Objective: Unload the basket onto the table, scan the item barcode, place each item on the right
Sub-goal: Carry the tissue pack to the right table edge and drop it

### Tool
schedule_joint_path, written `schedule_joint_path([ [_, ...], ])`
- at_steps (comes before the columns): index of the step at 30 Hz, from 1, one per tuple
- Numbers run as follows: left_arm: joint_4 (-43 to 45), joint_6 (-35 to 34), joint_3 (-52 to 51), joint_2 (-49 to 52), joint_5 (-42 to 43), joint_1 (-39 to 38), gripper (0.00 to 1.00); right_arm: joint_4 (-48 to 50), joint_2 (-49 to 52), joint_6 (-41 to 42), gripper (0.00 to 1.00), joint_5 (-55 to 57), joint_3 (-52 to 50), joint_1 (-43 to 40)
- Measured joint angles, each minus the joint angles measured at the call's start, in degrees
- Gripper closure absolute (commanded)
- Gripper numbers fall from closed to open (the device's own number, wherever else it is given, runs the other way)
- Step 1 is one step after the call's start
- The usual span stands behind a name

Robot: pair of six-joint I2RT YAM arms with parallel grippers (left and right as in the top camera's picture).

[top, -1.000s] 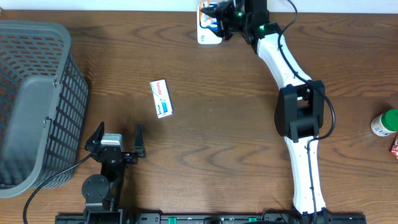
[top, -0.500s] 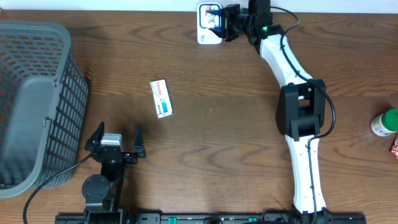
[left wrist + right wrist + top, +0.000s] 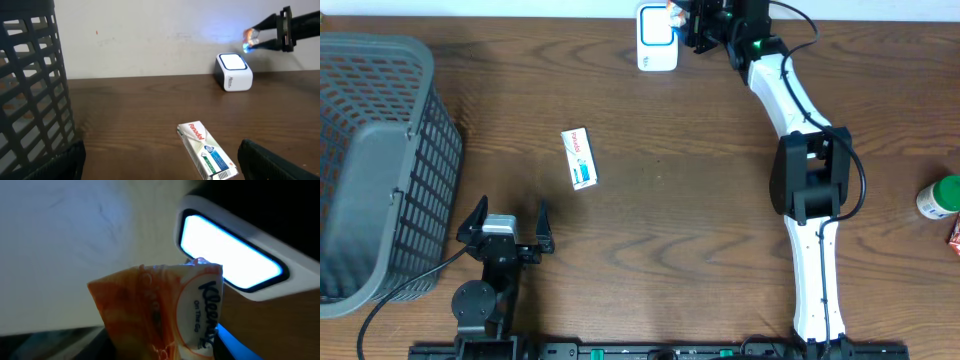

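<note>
Grips an orange Kleenex tissue pack [image 3: 165, 315] in the right tool [image 3: 692, 18], jaws clamped on one end. Holds it up off the worktop [image 3: 700, 200] at the far edge, just beside the white scanner [image 3: 657, 42], by that box's far right corner. Lines the pack's long axis up with the fingers, free end pointing left toward the scanner's lit window, printed face toward the wrist camera. Sits farther right and nearer the far edge than half a second ago, leaving the window uncovered from above. Rests the left tool [image 3: 510, 215] near the near-left corner, jaws wide apart, empty. Beyond: a Panadol box [image 3: 580, 158] flat left of centre, where it lay before; a grey basket [image 3: 430, 130] at the left edge; a green-capped bottle [image 3: 940, 197] at the right edge.
</note>
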Motion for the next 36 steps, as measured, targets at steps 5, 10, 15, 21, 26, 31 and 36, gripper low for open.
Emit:
schedule_joint_path([
  [5, 0.0, 0.0, 0.0, 0.0, 0.0, 0.0, 0.04, 6.9, -0.4, -8.0, 0.99, -4.9, 0.1, -0.3],
  [10, 0.1, 0.0, 0.0, 0.0, 0.0, 0.0, 0.04, -12.9, -2.4, -21.7, 0.99, -5.7, 0.2, -1.3],
  [15, 0.0, 0.0, 0.0, 0.0, 0.0, 0.0, 0.04, -43.4, -9.7, -38.9, 0.99, 10.3, -0.5, -1.3],
  [21, 0.0, 0.0, 0.0, 0.0, 0.0, 0.0, 0.04, -68.5, -24.4, -49.8, 0.99, 38.0, -0.2, 0.2],
  [26, 0.0, 0.0, 0.0, 0.0, 0.0, 0.0, 0.04, -85.8, -32.0, -51.8, 0.99, 60.6, 0.9, -2.3],
  [31, 0.0, 0.0, 0.0, 0.0, 0.0, 0.0, 0.04, -82.5, -31.0, -51.8, 0.99, 72.4, -7.3, -11.1],
  [36, 0.0, 0.0, 0.0, 0.0, 0.0, 0.0, 0.04, -70.5, -28.4, -52.1, 0.98, 75.5, -24.6, -21.5],
])
